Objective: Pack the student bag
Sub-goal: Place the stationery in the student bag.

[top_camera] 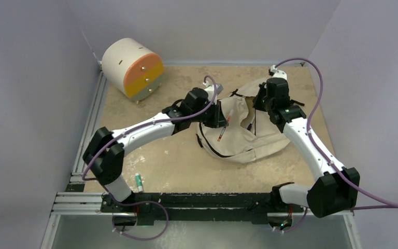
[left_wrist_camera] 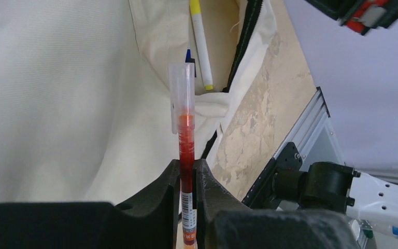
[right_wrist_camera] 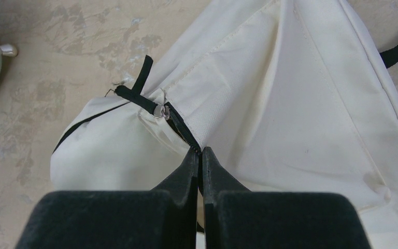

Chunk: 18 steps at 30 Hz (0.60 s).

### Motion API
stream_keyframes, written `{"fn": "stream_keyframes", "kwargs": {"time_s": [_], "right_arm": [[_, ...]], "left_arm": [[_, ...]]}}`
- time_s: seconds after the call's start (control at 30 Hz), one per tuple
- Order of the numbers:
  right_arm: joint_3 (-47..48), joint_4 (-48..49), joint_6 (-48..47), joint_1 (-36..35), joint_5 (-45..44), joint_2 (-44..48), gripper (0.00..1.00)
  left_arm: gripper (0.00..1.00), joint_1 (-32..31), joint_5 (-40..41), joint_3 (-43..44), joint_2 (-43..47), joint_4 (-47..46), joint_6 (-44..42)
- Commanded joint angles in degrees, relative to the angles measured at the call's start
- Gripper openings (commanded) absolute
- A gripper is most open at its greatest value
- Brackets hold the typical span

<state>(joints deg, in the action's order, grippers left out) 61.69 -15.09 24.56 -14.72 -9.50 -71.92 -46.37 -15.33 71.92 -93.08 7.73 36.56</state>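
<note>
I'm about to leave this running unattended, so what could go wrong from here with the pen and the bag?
The left tool pinches the red pen with a long end sticking out, so it may pivot and miss the student bag opening. The right tool holds only the zipper edge; if that slips, the opening could fall shut.

marker (left_wrist_camera: 201, 44) in bag (top_camera: 249, 145), drawer unit (top_camera: 132, 67) rear-L

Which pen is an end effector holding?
The red pen with a clear cap, in the left end effector; the white-and-yellow pen and blue pen lie inside the student bag.
</note>
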Motion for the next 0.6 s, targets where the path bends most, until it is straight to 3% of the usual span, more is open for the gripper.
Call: {"fn": "stream_keyframes", "kwargs": {"time_s": [0.0, 0.57], "right_arm": [[0.4, 4.6, 0.8, -0.1, 0.3, 2.8, 0.00], [0.4, 4.8, 0.5, -0.1, 1.3, 3.4, 0.00]], "left_arm": [[0.00, -0.8, -4.2, 4.1, -4.4, -6.8, 3.7], [0.00, -0.9, -8.9, 22.9, -22.8, -9.7, 5.7]]}}
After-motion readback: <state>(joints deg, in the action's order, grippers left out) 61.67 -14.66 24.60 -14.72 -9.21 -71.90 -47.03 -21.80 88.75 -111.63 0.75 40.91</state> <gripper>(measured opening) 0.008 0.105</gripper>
